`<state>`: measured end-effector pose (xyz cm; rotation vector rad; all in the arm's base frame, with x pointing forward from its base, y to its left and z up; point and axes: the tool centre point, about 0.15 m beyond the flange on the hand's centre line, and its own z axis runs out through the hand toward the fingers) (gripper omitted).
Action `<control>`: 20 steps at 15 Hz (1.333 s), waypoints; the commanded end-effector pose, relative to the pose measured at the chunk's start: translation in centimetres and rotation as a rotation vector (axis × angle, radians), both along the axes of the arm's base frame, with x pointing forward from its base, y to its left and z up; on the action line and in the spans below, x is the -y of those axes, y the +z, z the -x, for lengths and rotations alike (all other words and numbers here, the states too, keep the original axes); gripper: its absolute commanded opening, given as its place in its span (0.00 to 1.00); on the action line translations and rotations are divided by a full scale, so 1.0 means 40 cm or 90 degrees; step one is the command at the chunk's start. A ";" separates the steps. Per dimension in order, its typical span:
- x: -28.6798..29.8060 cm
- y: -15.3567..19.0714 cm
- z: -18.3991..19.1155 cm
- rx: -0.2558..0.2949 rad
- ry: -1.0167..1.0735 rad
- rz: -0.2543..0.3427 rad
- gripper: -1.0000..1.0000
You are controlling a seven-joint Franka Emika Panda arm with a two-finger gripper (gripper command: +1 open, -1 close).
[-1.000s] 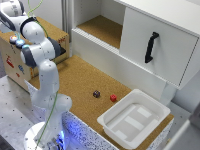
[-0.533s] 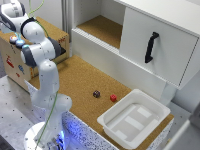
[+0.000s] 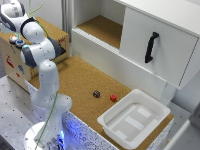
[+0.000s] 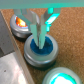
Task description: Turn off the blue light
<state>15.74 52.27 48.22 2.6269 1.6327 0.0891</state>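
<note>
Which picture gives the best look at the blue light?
The wrist view: the blue light fills the middle, in its grey ring, with the gripper right over it. In the exterior view it is only a tiny spot on the wooden box, partly behind the arm.

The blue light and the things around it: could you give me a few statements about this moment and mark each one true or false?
1. The gripper is right at the blue light. True; the fingertips sit over its dome, though actual contact cannot be judged.
2. An orange lamp sits next to the blue light. True.
3. The white tray holds a red block. False; the red block lies on the cork surface beside the tray.
4. The cabinet door has a white handle. False; the handle is black.
5. The gripper is gripping the dark block. False; the dark block lies on the cork, far from the gripper.
</note>
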 end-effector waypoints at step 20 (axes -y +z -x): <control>0.075 0.196 -0.032 0.105 -0.075 -0.060 1.00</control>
